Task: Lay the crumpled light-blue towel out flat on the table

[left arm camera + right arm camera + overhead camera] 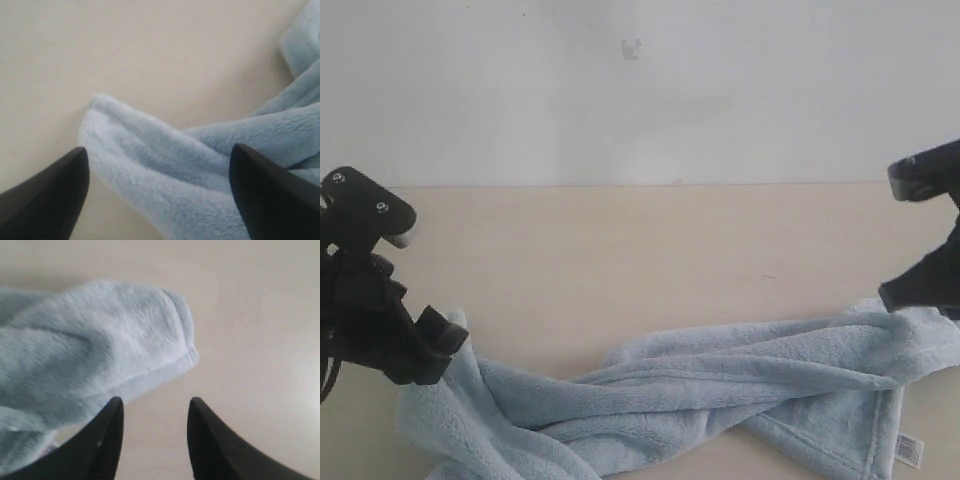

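Towel lies twisted like a loose rope across the near part of the table. One bunched end is at the left, the other at the right with a small white tag showing. Left gripper is at the left end, jaws spread wide, with a towel corner lying on the table below them, not pinched. Right gripper is at the right end, jaws apart but with a narrower gap and only bare table between them. That towel corner is just ahead of its tips.
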